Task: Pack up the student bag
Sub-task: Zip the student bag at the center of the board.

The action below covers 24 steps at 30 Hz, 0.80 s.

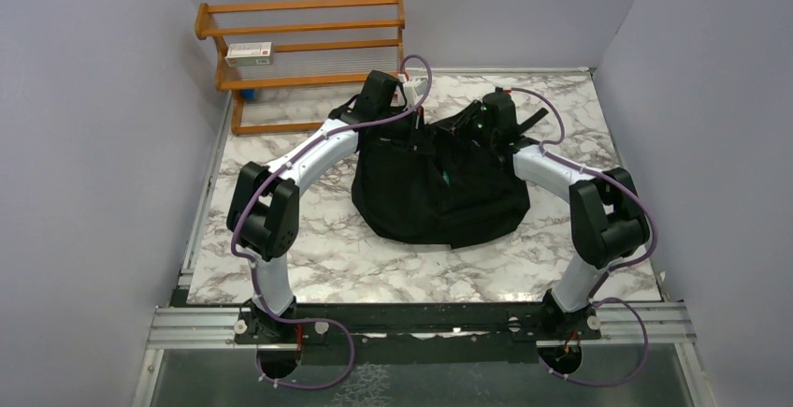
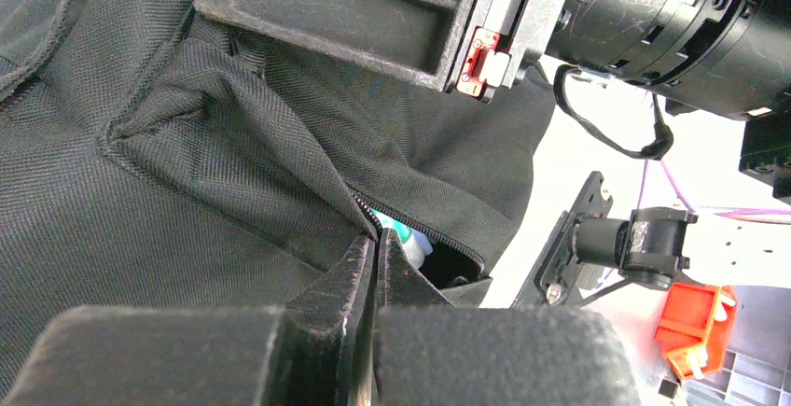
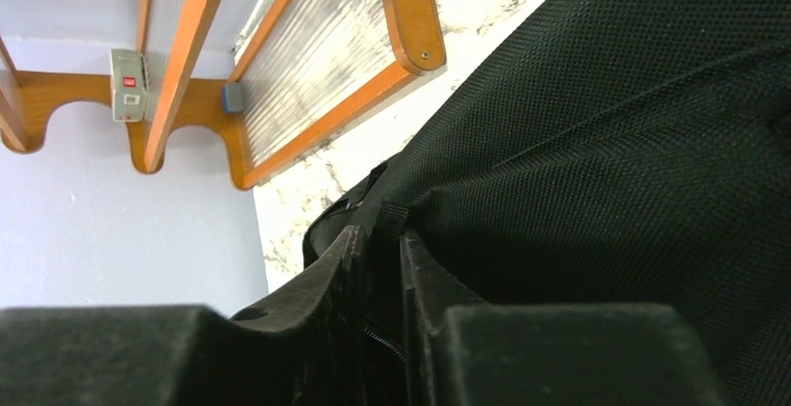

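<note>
While both arms reach over the far edge of the student bag (image 1: 439, 192), which lies slumped in the middle of the marble table (image 1: 318, 262), the step in hand looks like work on the bag's opening, not the loading of anything. The left gripper (image 2: 375, 266) has its fingers pressed together, tips right at the zipper (image 2: 446, 241), where a short gap in the fabric shows a white and teal item (image 2: 411, 238) inside. The right gripper (image 3: 382, 261) has its fingers drawn close with only a narrow slot between them, and a fold of black bag fabric with some zipper teeth sits in that slot, so it appears to pinch the bag's edge. My judgement is that packing is largely done and the zipper needs closing, or else the mouth is held for one more item; the pictures do not decide which. The next move calls for one side to anchor the cloth while the other pulls along the zipper line, since the soft fabric would bunch otherwise. Whether the left fingertips nip a zipper pull or only cloth is hidden. From above, both grippers are lost against the black fabric. Most of the bag's contents cannot be seen, and a small box on the wooden rack (image 1: 299, 51) is too small to read.
</note>
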Each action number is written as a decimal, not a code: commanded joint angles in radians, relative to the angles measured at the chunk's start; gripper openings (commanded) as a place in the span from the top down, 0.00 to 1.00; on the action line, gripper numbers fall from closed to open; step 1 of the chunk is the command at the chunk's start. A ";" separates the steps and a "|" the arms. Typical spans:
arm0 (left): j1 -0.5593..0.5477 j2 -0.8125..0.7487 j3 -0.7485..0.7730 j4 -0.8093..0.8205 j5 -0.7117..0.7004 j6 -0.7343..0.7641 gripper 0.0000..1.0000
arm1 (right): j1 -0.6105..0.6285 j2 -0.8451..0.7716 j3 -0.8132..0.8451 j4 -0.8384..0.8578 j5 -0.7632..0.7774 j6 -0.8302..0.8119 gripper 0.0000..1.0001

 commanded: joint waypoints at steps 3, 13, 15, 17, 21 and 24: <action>0.002 -0.006 -0.013 0.041 0.048 -0.006 1.00 | -0.001 0.021 0.031 0.052 -0.005 -0.008 0.88; 0.004 -0.035 -0.042 0.059 0.027 -0.001 1.00 | -0.001 -0.052 -0.070 0.296 -0.057 -0.141 0.99; 0.008 -0.045 -0.053 0.069 0.027 -0.009 0.92 | -0.001 -0.066 -0.113 0.400 -0.096 -0.170 0.99; 0.011 -0.060 -0.070 0.098 0.039 -0.022 0.86 | -0.001 -0.080 -0.153 0.488 -0.123 -0.180 0.99; 0.030 -0.096 -0.097 0.162 0.056 -0.061 0.73 | -0.001 -0.090 -0.189 0.586 -0.178 -0.205 0.99; 0.046 -0.109 -0.114 0.200 0.081 -0.090 0.71 | -0.001 -0.093 -0.195 0.616 -0.216 -0.221 0.99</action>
